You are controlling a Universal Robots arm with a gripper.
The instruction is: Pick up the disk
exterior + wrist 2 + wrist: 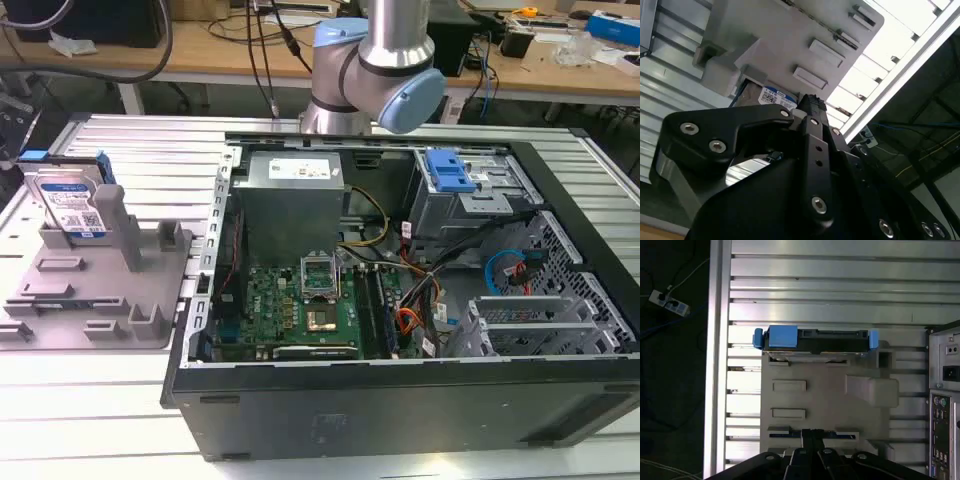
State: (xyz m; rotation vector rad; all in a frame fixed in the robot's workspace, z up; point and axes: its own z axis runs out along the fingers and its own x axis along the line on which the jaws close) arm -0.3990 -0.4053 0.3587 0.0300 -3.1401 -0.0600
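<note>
The disk (70,205) stands upright on its edge in a slot at the far end of the grey holder (100,290), at the exterior view's left, with its white-and-blue label facing the camera. In the first wrist view I look down on the disk's top edge (815,340) with its blue side rails. My gripper (812,432) is high over the holder (825,390), well apart from the disk. Its black fingers are shut together with nothing between them. In the second wrist view the gripper (807,100) partly covers the disk's label (775,96).
An open computer case (400,300) lies beside the holder on the ribbed metal table (150,150), with a blue drive-bay latch (450,170) inside. The case's rear panel (945,390) borders the holder. The table edge (717,365) runs nearby, and a power strip (669,302) lies on the floor beyond.
</note>
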